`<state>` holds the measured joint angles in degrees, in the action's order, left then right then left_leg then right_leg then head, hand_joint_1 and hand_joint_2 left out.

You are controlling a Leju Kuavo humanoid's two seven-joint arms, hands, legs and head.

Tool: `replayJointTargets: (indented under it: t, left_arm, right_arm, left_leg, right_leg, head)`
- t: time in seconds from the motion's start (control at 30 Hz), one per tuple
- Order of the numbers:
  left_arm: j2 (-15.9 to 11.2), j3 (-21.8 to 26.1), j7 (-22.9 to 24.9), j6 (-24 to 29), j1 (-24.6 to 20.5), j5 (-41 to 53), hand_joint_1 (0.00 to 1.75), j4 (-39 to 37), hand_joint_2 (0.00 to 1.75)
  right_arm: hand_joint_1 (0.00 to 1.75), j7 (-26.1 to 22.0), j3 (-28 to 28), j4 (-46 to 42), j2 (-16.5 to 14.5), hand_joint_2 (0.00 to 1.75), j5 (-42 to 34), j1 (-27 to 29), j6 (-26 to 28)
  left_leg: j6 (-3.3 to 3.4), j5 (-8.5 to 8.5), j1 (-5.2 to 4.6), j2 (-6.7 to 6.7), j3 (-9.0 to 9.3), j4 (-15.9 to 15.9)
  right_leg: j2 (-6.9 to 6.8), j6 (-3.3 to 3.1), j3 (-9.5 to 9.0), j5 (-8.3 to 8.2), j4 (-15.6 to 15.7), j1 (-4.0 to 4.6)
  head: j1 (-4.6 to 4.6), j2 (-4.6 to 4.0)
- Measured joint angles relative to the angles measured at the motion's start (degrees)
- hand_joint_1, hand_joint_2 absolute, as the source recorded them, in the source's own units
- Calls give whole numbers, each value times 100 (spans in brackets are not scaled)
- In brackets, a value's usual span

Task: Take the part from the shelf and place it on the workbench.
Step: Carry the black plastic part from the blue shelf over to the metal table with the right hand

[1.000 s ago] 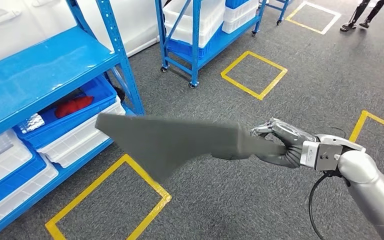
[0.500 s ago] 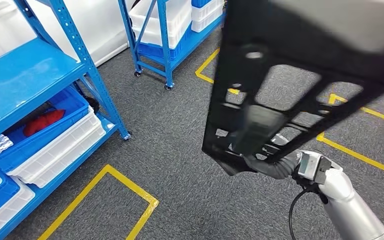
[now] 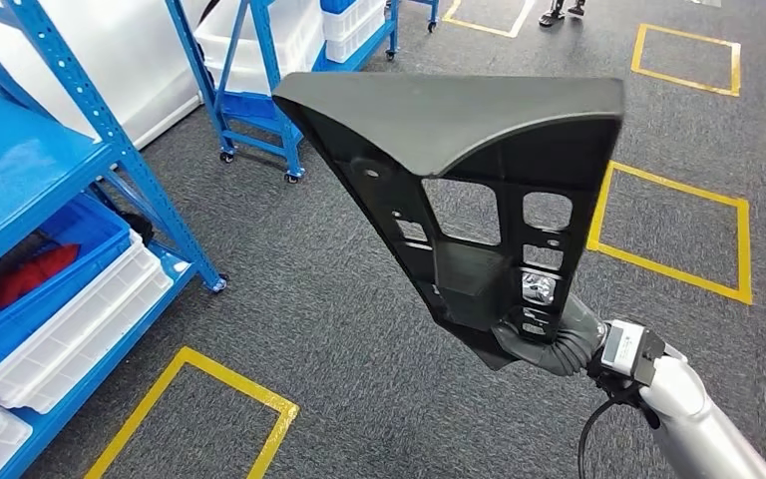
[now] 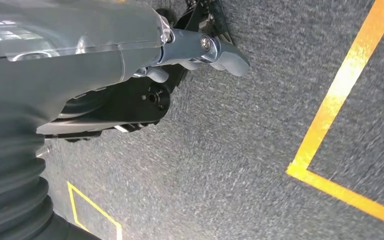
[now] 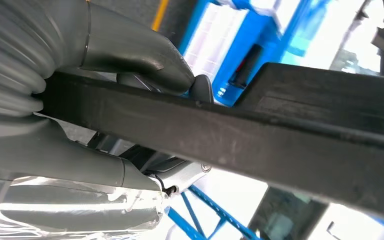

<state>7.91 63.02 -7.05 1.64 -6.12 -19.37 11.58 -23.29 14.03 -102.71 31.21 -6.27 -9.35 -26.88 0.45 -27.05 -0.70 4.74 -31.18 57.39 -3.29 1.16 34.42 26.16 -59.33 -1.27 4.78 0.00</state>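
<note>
My right robot hand (image 3: 544, 334) grips the black plastic part (image 3: 469, 190) by its narrow end, held upright over the carpet. Top-heavy, it could twist loose. My left robot hand (image 4: 180, 50) holds nothing.

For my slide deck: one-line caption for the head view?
Right hand carries the black part upright over grey carpet beside blue shelving.

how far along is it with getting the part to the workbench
Done: the black part is off the blue shelf. In hand: the right robot hand grips its narrow end and holds it above the grey carpet. The left robot hand holds nothing. Left: reaching the workbench and setting the part down there.
</note>
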Motion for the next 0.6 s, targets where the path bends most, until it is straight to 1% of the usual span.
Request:
replayJointTargets:
  t: [0.03, 0.07, 0.1, 0.13, 0.17, 0.2, 0.23, 0.27, 0.3, 0.33, 0.37, 0.4, 0.43, 0.47, 0.5, 0.53, 0.57, 0.6]
  left_arm:
    - [-4, -1, 3, 0, -2, 0, 0, 1, 175]
    - [-5, -3, 8, 0, -5, 0, 0, 1, 175]
    - [-7, -4, 15, 0, -11, -1, 0, 2, 175]
    - [-9, -4, 22, 1, -16, -1, 0, 2, 175]
    - [-10, -5, 27, 3, -19, -2, 0, 2, 175]
    - [-11, -4, 30, 8, -16, -2, 0, 2, 175]
    - [-11, -4, 30, 12, -9, -1, 0, 2, 175]
    - [-11, -3, 29, 15, 1, -1, 0, 2, 175]
    - [-12, -3, 28, 16, 11, 0, 0, 2, 175]
    - [-14, -5, 27, 15, 18, 0, 0, 2, 175]
    - [-17, -9, 27, 13, 22, -1, 0, 2, 175]
    - [-22, -14, 32, 11, 22, -2, 0, 2, 175]
    - [-31, -19, 37, 10, 20, -2, 0, 2, 175]
    - [-39, -22, 42, 13, 19, -2, 0, 2, 175]
    - [-50, -22, 44, 17, 18, -1, 0, 2, 175]
    - [-59, -21, 39, 22, 14, -1, 0, 2, 175]
    - [-64, -19, 33, 27, 4, 0, 0, 2, 175]
    - [-68, -18, 27, 33, -7, -2, 0, 2, 175]
  right_arm:
    - [175, -87, -15, -4, -9, 175, -63, 14, 4]
    - [175, -198, -44, -13, -31, 175, -145, 33, -4]
    - [175, -307, -78, -29, -62, 175, -232, 52, -24]
    - [175, -379, -116, -56, -98, 175, -295, 65, -51]
    - [175, -391, -148, -84, -135, 175, -315, 70, -82]
    - [175, -306, -166, -105, -161, 175, -257, 71, -101]
    - [175, -206, -172, -106, -173, 175, -182, 72, -111]
    - [175, -141, -172, -89, -179, 175, -129, 81, -116]
    - [175, -142, -173, -62, -178, 175, -135, 94, -125]
    - [175, -270, -186, -35, -182, 175, -237, 111, -147]
    - [175, -429, -212, -17, -194, 175, -369, 125, -179]
    - [175, -560, -251, -17, -221, 175, -501, 131, -226]
    - [175, -583, -290, -30, -257, 175, -552, 129, -273]
    - [175, -470, -313, -41, -290, 175, -503, 113, -303]
    - [175, -291, -319, -50, -320, 175, -382, 91, -314]
    - [175, -129, -301, -40, -336, 175, -237, 71, -304]
    - [175, -103, -277, -10, -345, 175, -159, 61, -286]
    - [175, -218, -258, 21, -360, 175, -174, 58, -281]
  left_leg:
    - [-27, -16, -9, 42, 2, 11]
    - [-53, -30, -4, 89, 9, 15]
    - [-88, -63, 14, 71, 8, 42]
    - [-119, -141, 35, -13, -22, 133]
    - [-147, -256, 53, -131, -82, 292]
    - [-164, -438, 67, -278, -219, 609]
    - [-168, -635, 69, -373, -400, 1008]
    - [-168, -788, 70, -412, -587, 1401]
    - [-164, -874, 71, -430, -742, 1713]
    - [-154, -825, 72, -434, -787, 1777]
    - [-140, -680, 72, -440, -733, 1632]
    - [-121, -459, 75, -473, -580, 1284]
    - [-100, -254, 82, -578, -395, 866]
    - [-84, -116, 91, -693, -236, 498]
    - [-70, -34, 96, -791, -123, 240]
    - [-56, -24, 94, -853, -78, 128]
    - [-37, -21, 85, -835, -67, 97]
    - [-2, 3, 82, -790, -65, 78]
  right_leg:
    - [34, -46, 6, 13, 13, 22]
    - [97, -84, 16, 7, 13, 23]
    - [145, -117, 19, 2, 18, 23]
    - [197, -151, 19, -6, 24, 22]
    - [241, -183, 16, -15, 31, 15]
    - [289, -207, 15, -20, 34, 10]
    - [343, -224, 16, -23, 34, 12]
    - [400, -234, 19, -25, 33, 18]
    - [465, -238, 21, -26, 31, 24]
    - [527, -238, 21, -26, 27, 28]
    - [587, -237, 19, -27, 23, 31]
    - [647, -233, 12, -27, 19, 30]
    - [704, -224, 9, -26, 15, 27]
    - [765, -203, 16, -29, 6, 29]
    - [824, -172, 31, -40, 1, 22]
    - [880, -132, 53, -55, 2, 14]
    - [935, -85, 72, -76, 11, 6]
    - [969, -41, 88, -91, 22, -8]
  head:
    - [0, 0]
    - [-1, 0]
    - [-1, 0]
    - [-1, 0]
    - [0, 0]
    - [1, 0]
    - [1, 0]
    - [1, 0]
    - [1, 0]
    - [1, 0]
    - [1, 0]
    - [1, 0]
    - [0, 0]
    - [0, 0]
    - [0, 0]
    - [-1, 0]
    - [-1, 0]
    - [-1, 0]
